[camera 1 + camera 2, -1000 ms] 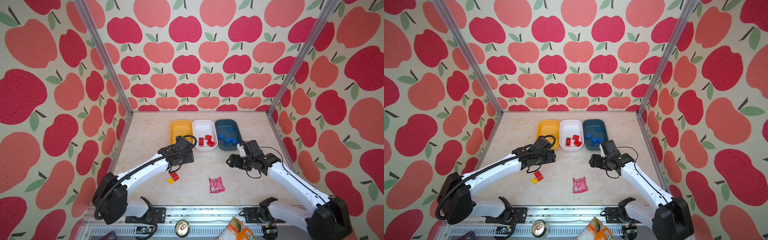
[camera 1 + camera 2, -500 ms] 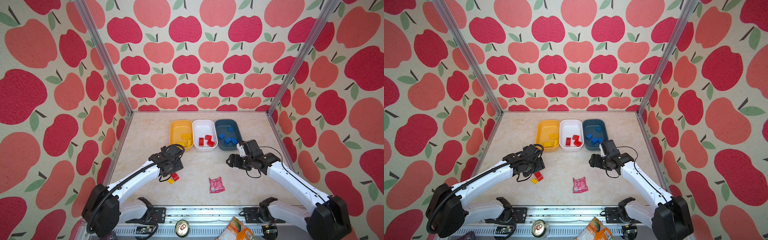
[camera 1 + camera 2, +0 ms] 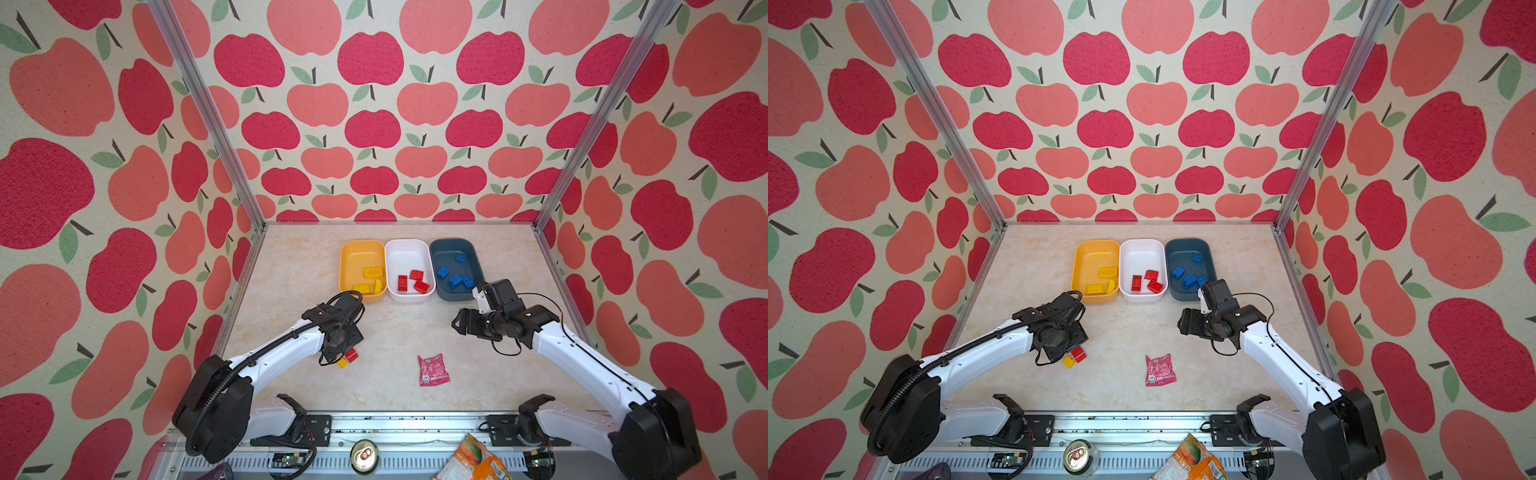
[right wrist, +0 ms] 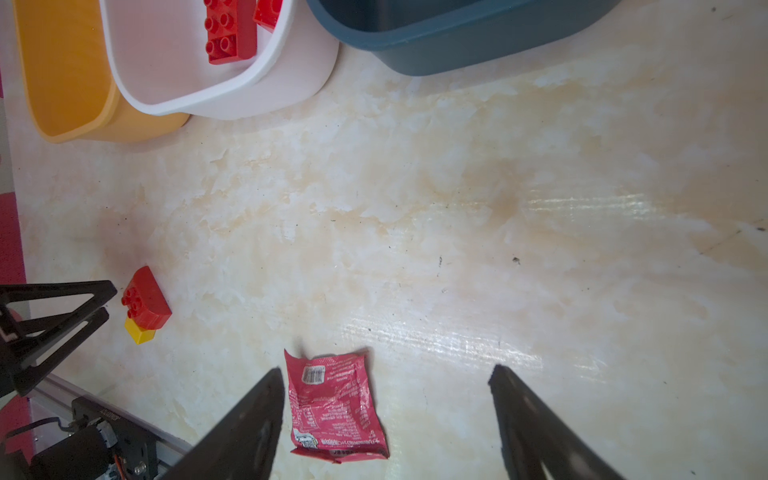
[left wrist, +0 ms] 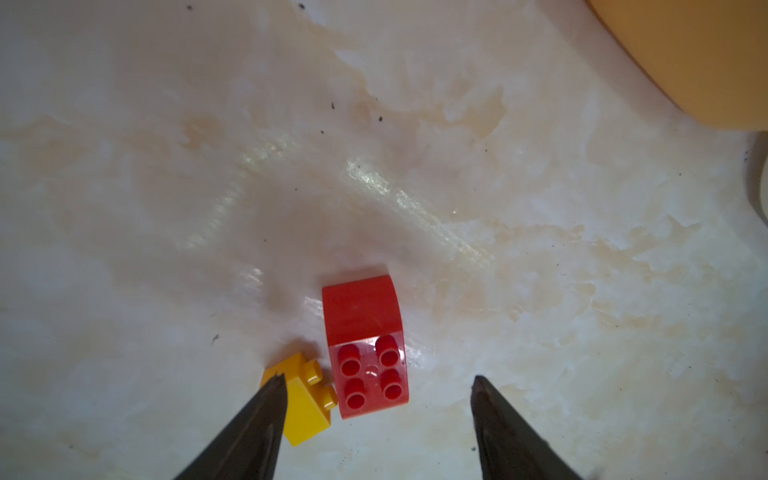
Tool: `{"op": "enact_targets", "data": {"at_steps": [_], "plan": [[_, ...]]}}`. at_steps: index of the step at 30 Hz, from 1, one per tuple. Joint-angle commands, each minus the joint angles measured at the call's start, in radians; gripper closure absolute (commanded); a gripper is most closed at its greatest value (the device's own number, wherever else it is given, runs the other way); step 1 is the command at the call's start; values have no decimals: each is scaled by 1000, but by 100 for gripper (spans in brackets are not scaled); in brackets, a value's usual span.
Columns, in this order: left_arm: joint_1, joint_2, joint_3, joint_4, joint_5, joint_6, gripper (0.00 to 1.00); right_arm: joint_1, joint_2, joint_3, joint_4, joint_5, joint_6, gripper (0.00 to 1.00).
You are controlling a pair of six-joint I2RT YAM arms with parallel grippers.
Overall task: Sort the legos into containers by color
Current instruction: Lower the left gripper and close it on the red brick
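A red lego (image 5: 365,345) and a smaller yellow lego (image 5: 305,399) lie touching on the marble table, near front left in both top views (image 3: 351,355) (image 3: 1068,361). My left gripper (image 5: 378,378) hangs open just above them, with the red one between its fingers and one fingertip (image 5: 274,390) over the yellow one's edge. The containers stand in a row at the back: the yellow-orange bin (image 3: 357,253) holds three yellow legos, the white bin (image 3: 409,251) three red ones, and the blue-grey bin (image 3: 446,251) several blue ones. My right gripper (image 4: 386,369) hovers open and empty near the blue-grey bin (image 3: 457,326).
A crinkled pink snack packet (image 3: 433,370) lies front centre, below the right gripper in the right wrist view (image 4: 334,409). A drink can (image 3: 364,455) and an orange bag (image 3: 471,461) sit on the front rail. Apple-patterned walls enclose the table on three sides.
My left arm has drawn back from the yellow-orange bin toward the front and now hovers over the loose red and yellow legos, its jaws a little narrower. The right arm has not moved.
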Motion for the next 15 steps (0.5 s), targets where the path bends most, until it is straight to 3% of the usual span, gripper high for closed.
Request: {"op": "enact_targets", "data": {"at_steps": [1, 15], "plan": [[7, 23, -9, 19, 11, -36, 30, 3, -9, 17, -7, -6, -18, 19], [10, 76, -20, 86, 34, -23, 33, 0, -11, 17, -13, 0, -19, 19]]}}
